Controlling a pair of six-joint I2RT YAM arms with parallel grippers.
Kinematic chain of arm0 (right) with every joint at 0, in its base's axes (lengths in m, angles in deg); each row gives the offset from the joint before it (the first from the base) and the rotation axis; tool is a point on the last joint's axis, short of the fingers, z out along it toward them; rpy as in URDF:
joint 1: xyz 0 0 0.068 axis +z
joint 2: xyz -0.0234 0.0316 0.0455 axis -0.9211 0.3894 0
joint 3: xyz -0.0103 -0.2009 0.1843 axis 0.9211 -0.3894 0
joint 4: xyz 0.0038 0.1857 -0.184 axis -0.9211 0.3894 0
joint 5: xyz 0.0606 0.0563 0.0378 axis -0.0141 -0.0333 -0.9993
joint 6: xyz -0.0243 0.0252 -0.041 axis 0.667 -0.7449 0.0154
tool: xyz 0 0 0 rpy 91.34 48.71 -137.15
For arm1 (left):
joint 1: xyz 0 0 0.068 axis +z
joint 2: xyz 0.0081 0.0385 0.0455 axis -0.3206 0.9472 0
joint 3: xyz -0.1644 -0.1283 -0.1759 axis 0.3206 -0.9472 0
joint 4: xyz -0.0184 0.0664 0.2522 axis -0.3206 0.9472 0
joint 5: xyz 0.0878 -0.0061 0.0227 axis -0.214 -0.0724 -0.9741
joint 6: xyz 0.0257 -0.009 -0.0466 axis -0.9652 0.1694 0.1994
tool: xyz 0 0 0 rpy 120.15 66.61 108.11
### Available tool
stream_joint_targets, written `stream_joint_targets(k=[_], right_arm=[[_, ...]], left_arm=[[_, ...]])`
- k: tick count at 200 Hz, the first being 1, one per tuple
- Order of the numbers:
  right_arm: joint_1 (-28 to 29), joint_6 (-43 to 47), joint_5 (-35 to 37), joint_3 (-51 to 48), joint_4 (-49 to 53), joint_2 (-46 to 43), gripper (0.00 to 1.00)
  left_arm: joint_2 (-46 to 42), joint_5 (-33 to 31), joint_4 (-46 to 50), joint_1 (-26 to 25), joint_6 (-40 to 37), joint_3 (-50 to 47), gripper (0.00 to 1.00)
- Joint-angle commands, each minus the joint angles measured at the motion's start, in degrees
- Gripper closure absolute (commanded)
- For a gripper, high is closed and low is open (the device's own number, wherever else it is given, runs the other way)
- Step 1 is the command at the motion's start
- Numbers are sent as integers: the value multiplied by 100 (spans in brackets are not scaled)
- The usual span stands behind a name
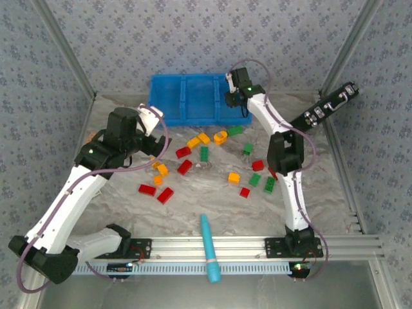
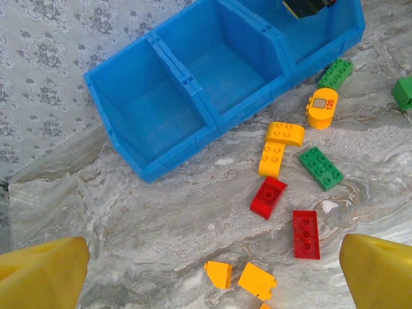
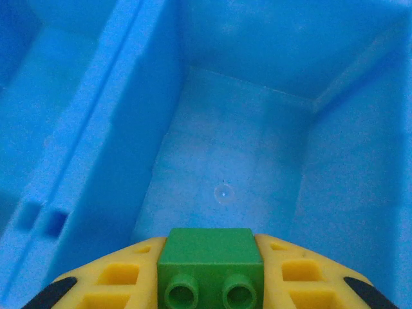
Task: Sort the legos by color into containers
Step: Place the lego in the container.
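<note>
The blue bin (image 1: 183, 78) stands at 12 o'clock on the table (image 1: 193, 206). The right gripper (image 3: 209, 283) hangs over the bin's compartment at the 3 o'clock end. It is closed on a green brick (image 3: 210, 251), with its yellow fingers (image 3: 116, 283) pressing on both sides. The left gripper (image 1: 153, 118) is at 8 o'clock from the bin, spread wide and holding nothing. The other legos (image 1: 185, 167), red, green and orange-yellow, lie scattered on the table at 6 o'clock from the bin.
</note>
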Motion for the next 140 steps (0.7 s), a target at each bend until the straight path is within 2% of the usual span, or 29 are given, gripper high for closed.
stream_joint_targets(k=[1,23,59,82,106,140], right_arm=[[-53,-43,-27,658,199,301,68],[-21,-70,-78,709,178,376,58],[-9,-79,-126,481,178,108,47],[38,-123,-184,242,204,-160,47],[166,-205,-39,-438,54,-741,47],[172,-1499,-312,-1463,12,-1543,44]], left_arm=[[42,-119,110,-50,-93,319,0],[95,-83,112,-49,-76,294,0],[121,-32,50,-74,-69,217,0],[72,-19,31,-93,-59,176,0],[-13,2,-25,-127,-67,126,0],[98,-170,-21,-243,-256,291,0]])
